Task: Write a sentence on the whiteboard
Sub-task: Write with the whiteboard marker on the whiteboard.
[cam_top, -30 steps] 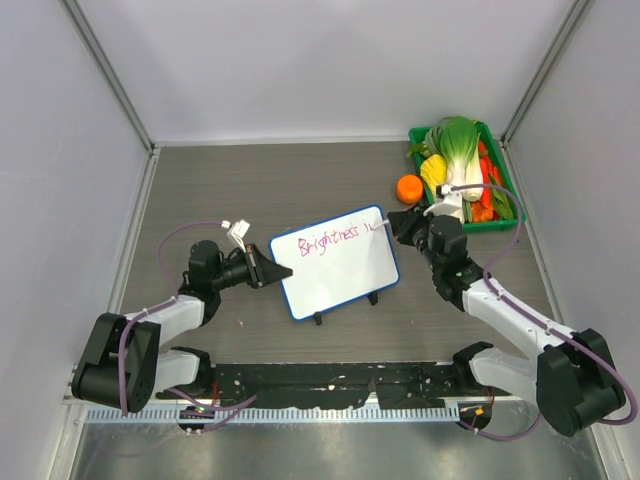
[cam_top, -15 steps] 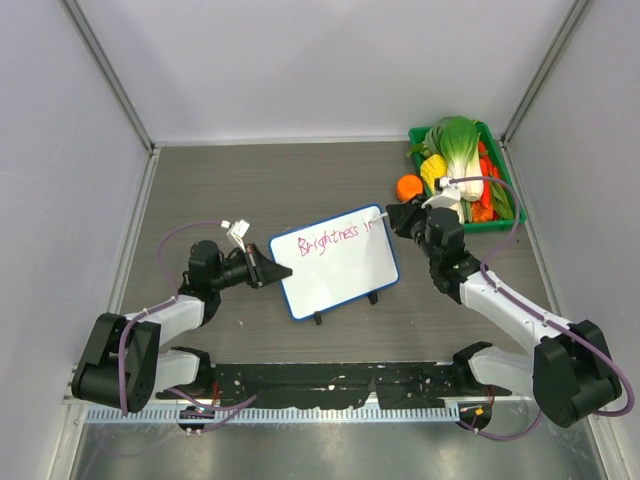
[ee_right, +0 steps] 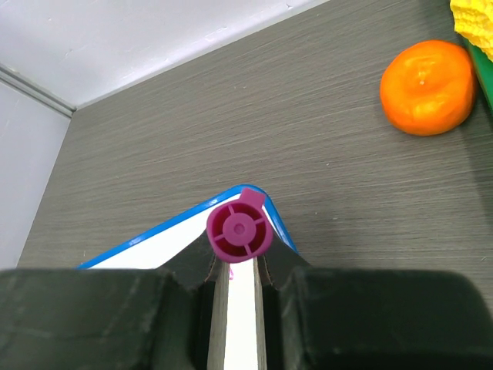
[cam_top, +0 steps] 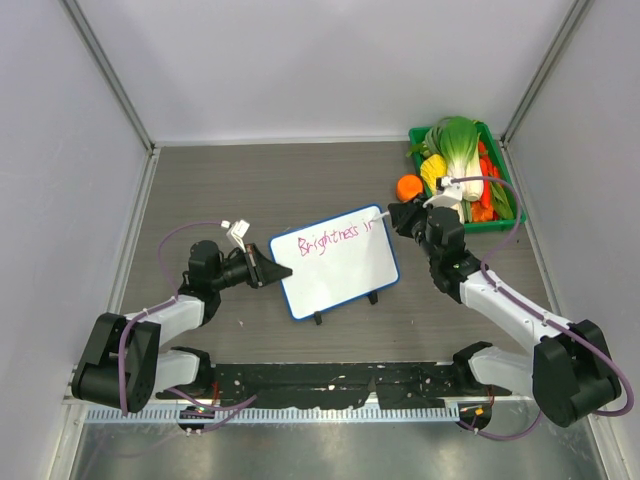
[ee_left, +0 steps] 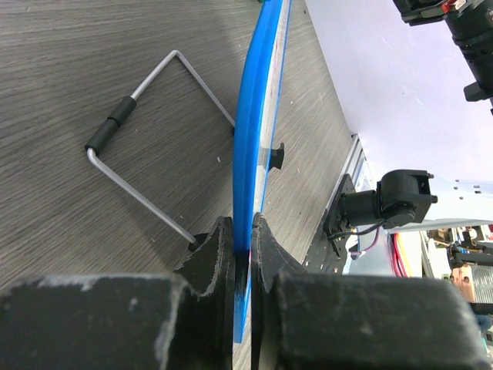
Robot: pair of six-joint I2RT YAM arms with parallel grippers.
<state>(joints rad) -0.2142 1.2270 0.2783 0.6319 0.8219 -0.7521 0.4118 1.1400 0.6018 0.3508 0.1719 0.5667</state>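
Clamping whiteboard (ee_left: 250, 139), left hand (ee_left: 241, 235) | marker (ee_right: 239, 230) end-on, right wrist | sentence (cam_top: 335, 238) overhead

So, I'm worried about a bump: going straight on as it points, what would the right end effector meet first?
Probably the whiteboard: the right end effector, shut on a pink marker, aims at its corner; tip contact is unclear.

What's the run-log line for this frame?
left pincer: shut on whiteboard edge | right pincer: shut on marker, at board's far right corner | sentence: one pink line, starts "Brightness", unfinished
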